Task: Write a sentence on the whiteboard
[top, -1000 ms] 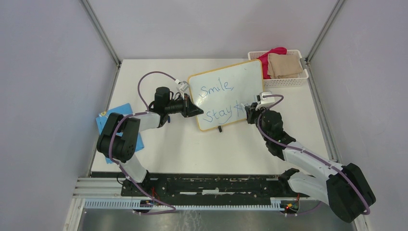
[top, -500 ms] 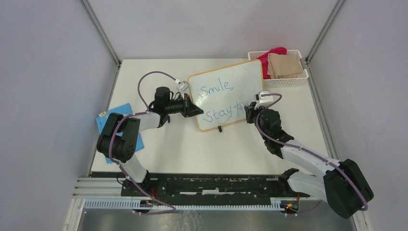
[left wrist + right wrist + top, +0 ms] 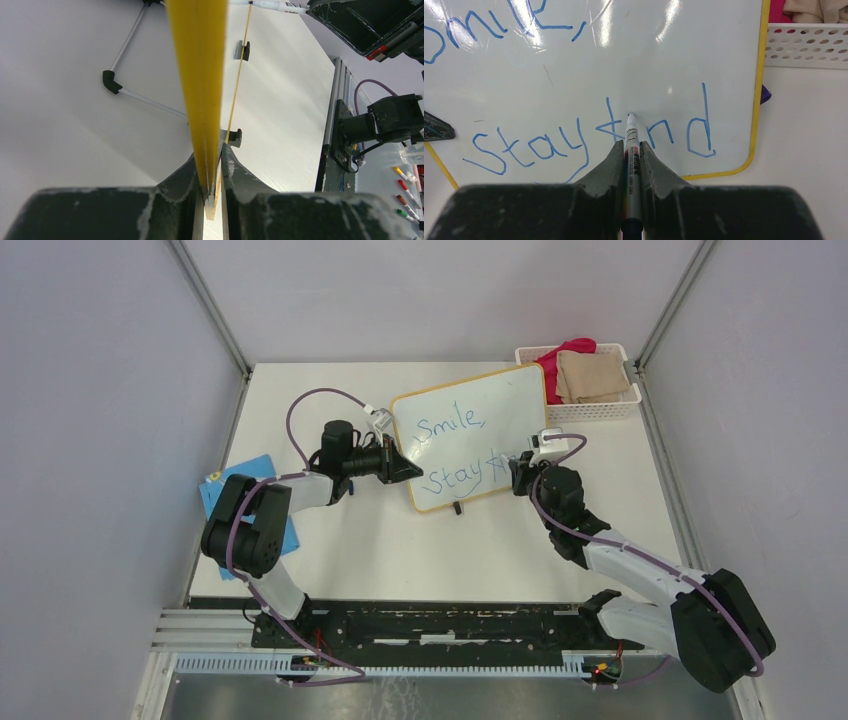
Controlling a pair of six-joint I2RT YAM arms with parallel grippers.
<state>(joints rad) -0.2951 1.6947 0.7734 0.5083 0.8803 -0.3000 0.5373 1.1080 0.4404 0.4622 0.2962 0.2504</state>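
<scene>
The left gripper (image 3: 408, 470) is nearly closed, its two dark fingers (image 3: 232, 172) clamping the thin yellow-orange frame of the rectangular white whiteboard (image 3: 515, 405). In the left wrist view the frame runs edge-on straight out from between the fingers. Two of the board's small black feet (image 3: 235, 137) show just beyond the fingertips.

The right gripper (image 3: 520, 475) is also narrow, closed on a slim white-barrelled marker pen (image 3: 632, 150) that points forward out of the jaws. The pen's tip meets the white surface just ahead of the fingertips, in the lower line of writing. It sits between a crossed blue stroke on its left and the letters "nd" on its right.

The blue handwritten sentence (image 3: 450, 426) fills the board in front of the right gripper. "Smile," lies farther out and to the left of the pen, and "Stay" lies close by on the left, level with the tip.

The board sits between the two grippers on the white tabletop (image 3: 400, 550), with the left gripper at its left edge and the right gripper at its lower right part.

Beyond the right gripper, past the board's right corner, stands a white perforated plastic basket (image 3: 600, 410) holding a pink cloth (image 3: 565, 350) and a beige folded cloth (image 3: 592, 375). Behind the left gripper, by that arm's elbow, lies a blue card (image 3: 245, 468).
</scene>
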